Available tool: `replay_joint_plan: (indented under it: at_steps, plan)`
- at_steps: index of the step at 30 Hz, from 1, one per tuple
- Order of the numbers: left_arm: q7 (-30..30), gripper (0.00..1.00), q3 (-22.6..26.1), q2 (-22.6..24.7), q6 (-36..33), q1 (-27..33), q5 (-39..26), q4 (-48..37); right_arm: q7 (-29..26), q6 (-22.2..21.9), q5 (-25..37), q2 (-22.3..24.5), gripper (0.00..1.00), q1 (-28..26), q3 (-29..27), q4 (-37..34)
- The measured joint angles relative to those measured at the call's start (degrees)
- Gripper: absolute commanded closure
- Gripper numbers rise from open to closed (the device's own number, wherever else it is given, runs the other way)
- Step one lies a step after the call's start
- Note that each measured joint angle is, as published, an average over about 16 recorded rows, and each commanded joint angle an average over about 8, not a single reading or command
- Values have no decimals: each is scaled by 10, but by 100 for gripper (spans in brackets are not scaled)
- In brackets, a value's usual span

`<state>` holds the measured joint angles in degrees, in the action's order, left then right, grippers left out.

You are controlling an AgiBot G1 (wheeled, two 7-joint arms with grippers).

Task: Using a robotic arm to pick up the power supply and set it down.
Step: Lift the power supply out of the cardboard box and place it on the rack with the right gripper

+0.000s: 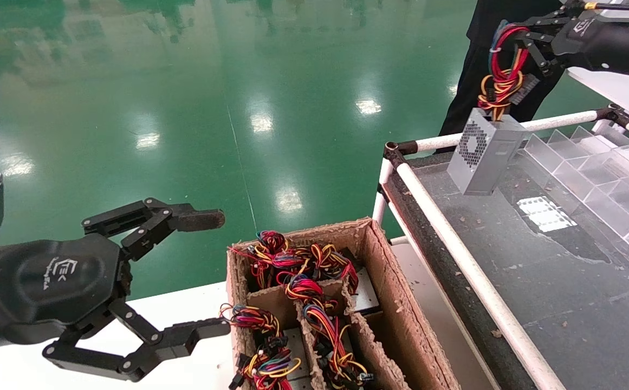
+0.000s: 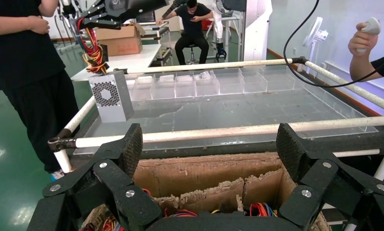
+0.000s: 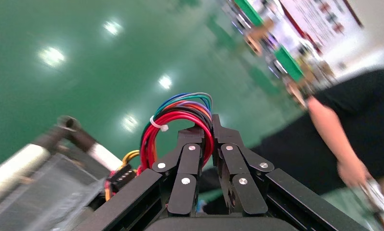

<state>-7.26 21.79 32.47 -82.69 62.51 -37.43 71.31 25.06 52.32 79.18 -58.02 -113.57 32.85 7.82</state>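
Since your right gripper (image 1: 531, 40) pinches only the wire loop (image 1: 504, 70), the power supply (image 1: 482, 154) dangles tilted over the tray (image 1: 563, 281); left gripper (image 1: 206, 273) idles wide.

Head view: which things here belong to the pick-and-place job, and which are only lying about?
Belong to the job:
- small grey metal power supply, hanging by its red wire bundle
- right gripper, shut on the bundle

Lying about:
- brown cardboard divided box
- clear plastic dividers
- left gripper, open, idle
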Motion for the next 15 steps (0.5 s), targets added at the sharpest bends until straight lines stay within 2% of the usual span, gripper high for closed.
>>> replay_joint_plan:
  at_steps: [7,15]
  plan:
    - [0,0,0,0,0,0,0,0,22,-69,5,-34,100,3,1,-40]
    - [0,0,0,0,0,0,0,0,37,-103,2,-63,100,10,-2,-58]
